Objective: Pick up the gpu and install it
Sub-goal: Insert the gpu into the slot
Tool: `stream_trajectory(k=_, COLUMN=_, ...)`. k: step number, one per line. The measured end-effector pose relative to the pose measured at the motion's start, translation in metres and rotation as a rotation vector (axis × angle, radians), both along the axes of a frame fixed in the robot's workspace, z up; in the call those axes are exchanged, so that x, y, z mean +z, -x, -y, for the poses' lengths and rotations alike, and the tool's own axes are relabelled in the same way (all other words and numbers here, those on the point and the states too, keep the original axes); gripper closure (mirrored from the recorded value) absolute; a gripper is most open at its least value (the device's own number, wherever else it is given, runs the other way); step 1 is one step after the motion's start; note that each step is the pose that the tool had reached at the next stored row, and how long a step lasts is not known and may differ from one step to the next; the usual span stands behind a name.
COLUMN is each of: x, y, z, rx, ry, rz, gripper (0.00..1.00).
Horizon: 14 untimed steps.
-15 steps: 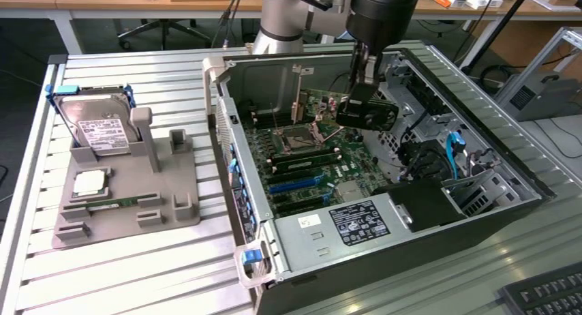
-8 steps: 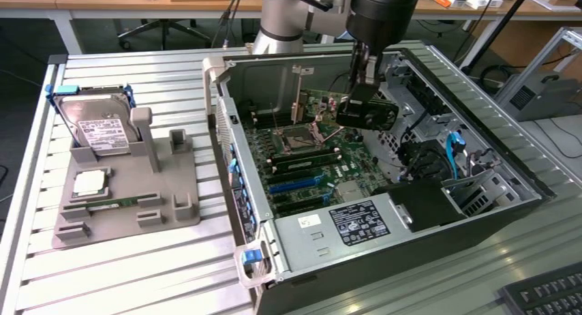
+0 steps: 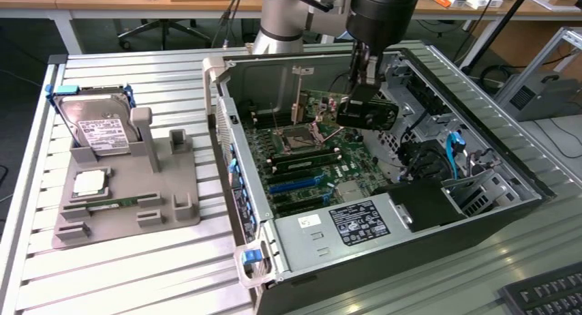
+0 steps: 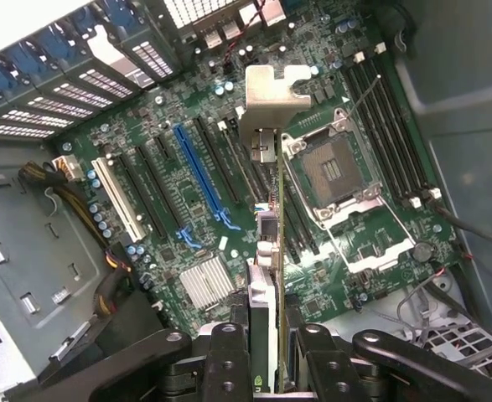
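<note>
Gpu held in gripper above motherboard, not yet seated

The gpu (image 4: 265,289) is found clamped edge-on in the closed gripper (image 4: 271,339), lifted clear of the motherboard (image 4: 166,180) inside the open case (image 3: 409,243). Its silver bracket (image 4: 269,94) is carried above the motherboard between the blue slot (image 4: 199,172) and the CPU socket (image 4: 329,167). A hard drive (image 3: 102,127) is noted on the desk (image 3: 136,277), well apart from the motherboard
</note>
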<state>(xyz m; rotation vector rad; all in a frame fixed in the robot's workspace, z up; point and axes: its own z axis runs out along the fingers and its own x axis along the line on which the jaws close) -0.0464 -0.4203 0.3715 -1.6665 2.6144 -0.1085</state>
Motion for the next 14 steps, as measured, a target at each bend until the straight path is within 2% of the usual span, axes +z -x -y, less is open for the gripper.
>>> stream_trajectory(k=6, x=-0.0002, y=0.0, z=0.0, rx=0.015, ry=0.0051, rz=0.0, gripper=0.73)
stream_trajectory(k=14, x=-0.0004, y=0.0, z=0.0, rx=0.032, ry=0.0086, rz=0.0, gripper=0.73)
